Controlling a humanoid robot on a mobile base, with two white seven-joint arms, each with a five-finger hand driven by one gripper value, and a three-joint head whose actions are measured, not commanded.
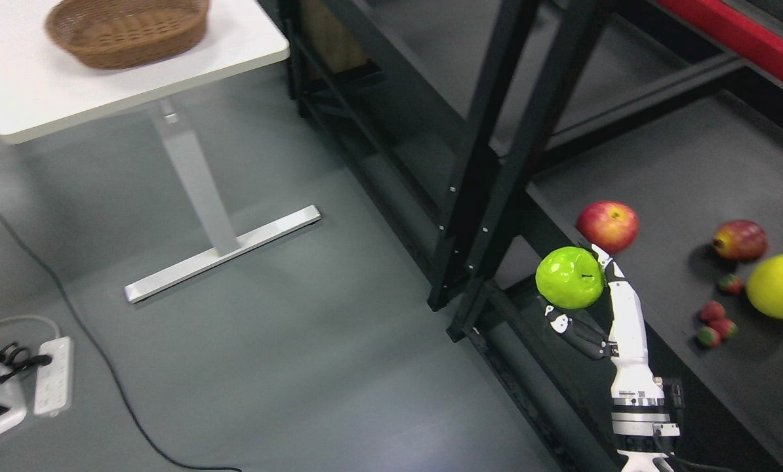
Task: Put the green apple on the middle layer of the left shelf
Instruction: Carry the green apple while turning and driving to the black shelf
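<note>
**mike_r:** Green apple (569, 278) was up in the robot's right hand (591, 308), that's where I saw it. Round, glossy, kind of dimpled plastic-looking skin with a little dark stem spot. The white fingers (621, 295) ran up its right side and a dark thumb piece cupped it from below, so the hand was clamped on it. It sat right over the front edge of the dark shelf (693, 170), just beside the black metal uprights (490, 164).

**jonas77:** What else was on that shelf?

**mike_r:** Matte grey-black board. A shiny red apple (607, 226) was just behind the green one, nearly touching it in my line of sight. Further right was a second red apple (740, 240), a big smooth yellow fruit (782, 286), and some small bumpy strawberries (715, 324) scattered near it.

**jonas77:** And the left arm?

**mike_r:** Didn't see it at all. Off to the left stood a white table (31, 98) on a flat metal foot, with a woven wicker basket (126, 29) on top. A white power strip (54, 383) and black cable lay on the smooth grey floor.
</note>
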